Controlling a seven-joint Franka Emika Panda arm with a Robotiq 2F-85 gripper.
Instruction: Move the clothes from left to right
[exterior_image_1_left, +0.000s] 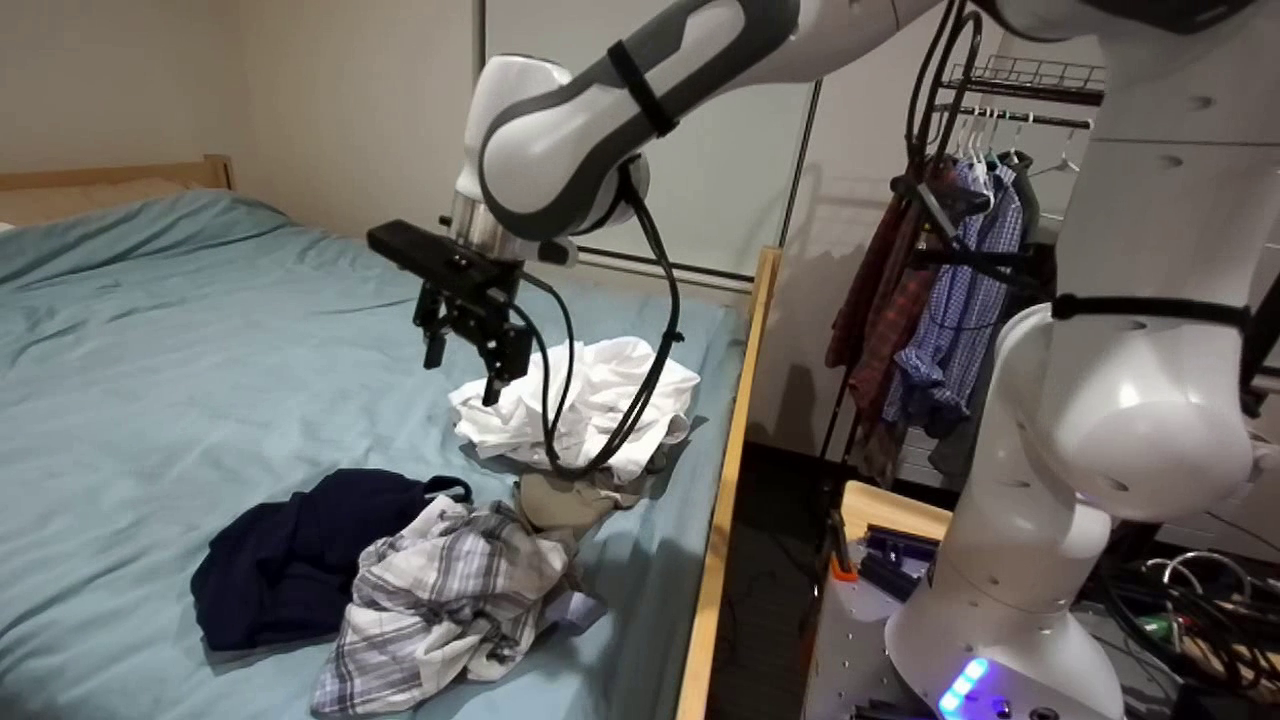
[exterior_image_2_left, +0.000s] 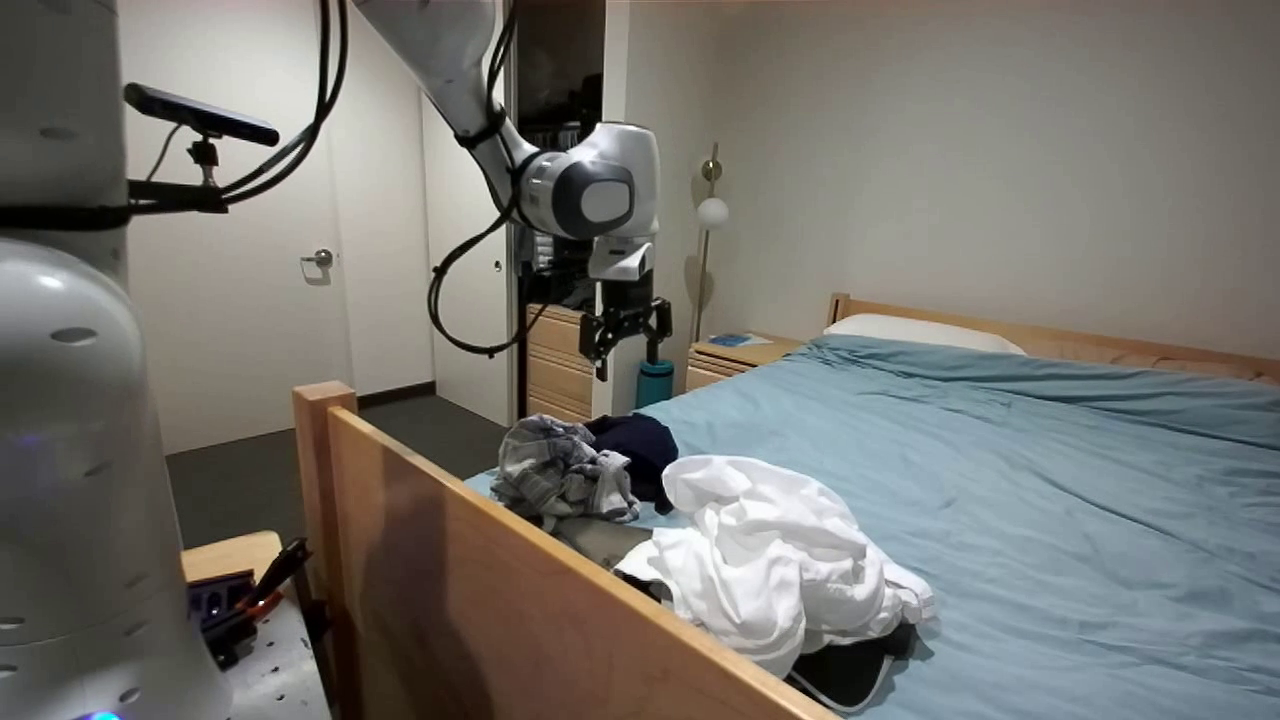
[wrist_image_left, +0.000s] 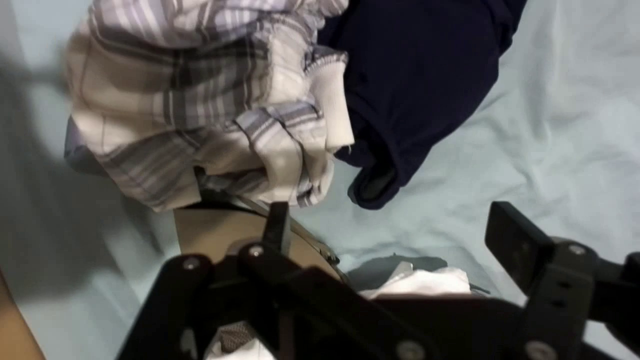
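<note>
A white garment (exterior_image_1_left: 610, 385) lies crumpled on the bed in both exterior views (exterior_image_2_left: 760, 560). A grey-and-white plaid shirt (exterior_image_1_left: 450, 590) lies bunched against a navy garment (exterior_image_1_left: 300, 560); the wrist view shows the plaid shirt (wrist_image_left: 215, 95) and the navy garment (wrist_image_left: 425, 75) too. A khaki item (exterior_image_1_left: 560, 503) lies between the plaid and white clothes, partly under them. A black item (exterior_image_2_left: 850, 672) shows under the white garment. My gripper (exterior_image_1_left: 463, 372) is open and empty, above the clothes and apart from them. In the wrist view its fingers (wrist_image_left: 390, 212) hide most of the white garment (wrist_image_left: 425, 282).
A wooden bed rail (exterior_image_2_left: 540, 560) runs along the bed edge beside the clothes, between them and the robot base (exterior_image_1_left: 1000, 640). The blue sheet (exterior_image_1_left: 180, 350) covers the bed. A rack with hanging shirts (exterior_image_1_left: 960, 290) stands beyond the rail.
</note>
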